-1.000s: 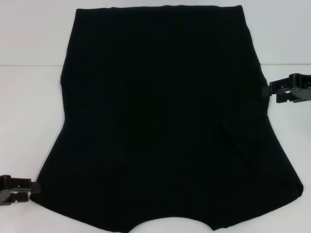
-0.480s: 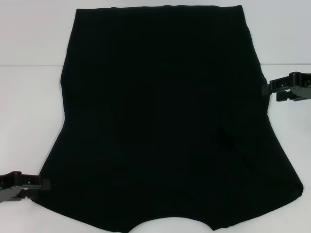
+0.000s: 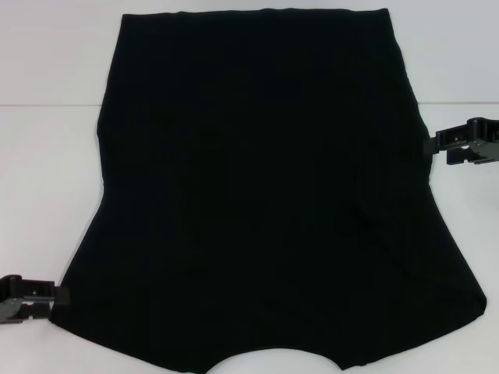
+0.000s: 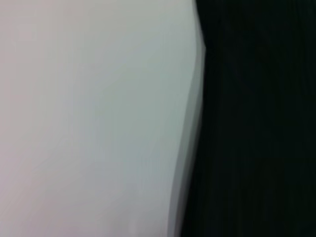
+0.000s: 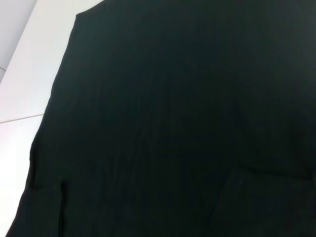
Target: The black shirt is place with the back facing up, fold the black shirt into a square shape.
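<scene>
- Head view: the black shirt (image 3: 265, 195) lies flat on the white surface (image 3: 47, 195), back up, no print showing. Its long axis runs from the near edge away to a straight far hem; the collar end points toward the robot, and the cloth flares wider at the near end where the sleeves spread.
- Head view: the left claw (image 3: 56, 297) sits low at the shirt's near left corner, its tip touching or just beside the sleeve edge. It is not pinching cloth; how far it is open, I cannot tell.
- Head view: the right claw (image 3: 430, 146) sits at the shirt's right edge, farther up the side than the left one, tip at the cloth's margin. Its opening cannot be told either.
- Judgement: each claw has the shirt lying inward from it, so a side fold would carry an edge across toward the shirt's centre line.
- Left wrist view: the shirt's edge (image 4: 197, 118) against bare surface; no fingers visible.
- Right wrist view: broad black cloth with a faint sleeve seam (image 5: 237, 173); no fingers visible.
</scene>
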Available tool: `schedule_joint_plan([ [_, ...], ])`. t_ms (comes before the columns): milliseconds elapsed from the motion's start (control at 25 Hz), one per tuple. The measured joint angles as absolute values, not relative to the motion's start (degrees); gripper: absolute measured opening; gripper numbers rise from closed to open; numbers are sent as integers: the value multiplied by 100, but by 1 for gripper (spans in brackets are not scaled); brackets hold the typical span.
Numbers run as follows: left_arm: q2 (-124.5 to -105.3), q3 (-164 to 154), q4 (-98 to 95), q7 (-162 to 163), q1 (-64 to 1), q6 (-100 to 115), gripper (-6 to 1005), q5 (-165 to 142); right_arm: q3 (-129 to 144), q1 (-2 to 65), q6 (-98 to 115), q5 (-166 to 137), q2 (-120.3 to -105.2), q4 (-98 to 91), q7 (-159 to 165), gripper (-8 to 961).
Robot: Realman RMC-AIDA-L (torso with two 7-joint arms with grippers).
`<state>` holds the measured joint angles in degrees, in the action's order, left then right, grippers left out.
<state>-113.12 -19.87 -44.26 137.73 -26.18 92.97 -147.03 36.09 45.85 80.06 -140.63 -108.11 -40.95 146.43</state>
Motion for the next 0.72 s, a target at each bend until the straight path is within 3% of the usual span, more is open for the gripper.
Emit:
schedule_joint_plan([
  [720,-11342,-2012,-4399,13804,-2609,9230,533,-14847,3613,4585,8014,-14062,-10810,-4096,14642,610],
])
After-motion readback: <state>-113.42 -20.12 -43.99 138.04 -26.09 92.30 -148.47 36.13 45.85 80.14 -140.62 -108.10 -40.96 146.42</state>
